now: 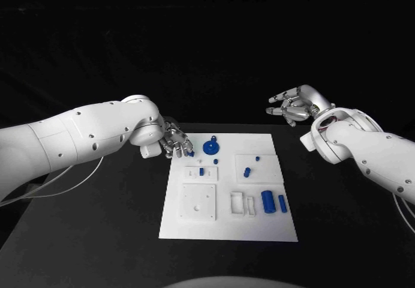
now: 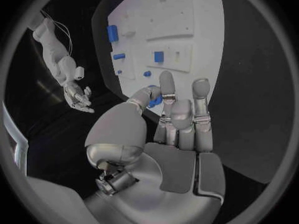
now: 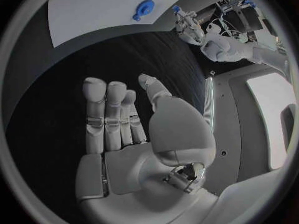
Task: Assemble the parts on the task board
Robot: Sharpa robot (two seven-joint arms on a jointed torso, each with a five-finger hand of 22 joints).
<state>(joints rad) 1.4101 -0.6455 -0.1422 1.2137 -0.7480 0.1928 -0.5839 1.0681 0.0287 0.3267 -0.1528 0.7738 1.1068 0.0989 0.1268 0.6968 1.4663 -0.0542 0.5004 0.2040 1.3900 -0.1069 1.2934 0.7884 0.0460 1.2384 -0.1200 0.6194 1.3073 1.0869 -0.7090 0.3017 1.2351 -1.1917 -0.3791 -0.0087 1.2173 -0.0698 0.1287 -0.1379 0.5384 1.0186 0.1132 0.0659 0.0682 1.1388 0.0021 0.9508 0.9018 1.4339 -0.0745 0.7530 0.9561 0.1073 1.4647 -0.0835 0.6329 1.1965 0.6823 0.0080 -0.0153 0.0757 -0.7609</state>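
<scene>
The left hand [image 1: 176, 143] is positioned at the upper-left corner of the task board [image 1: 226, 231], a small blue part [image 2: 154, 96] pinched between its fingertips. The right hand [image 1: 297, 103] is held nearly shut at upper right, off the board. Blue parts [image 1: 269, 201] lie on the board at centre frame.

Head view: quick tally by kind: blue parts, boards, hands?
blue parts: 8, some tiny, one at the left hand's fingertips
task board: 1
Hands: 2, left hand and right hand
Total: 11
</scene>
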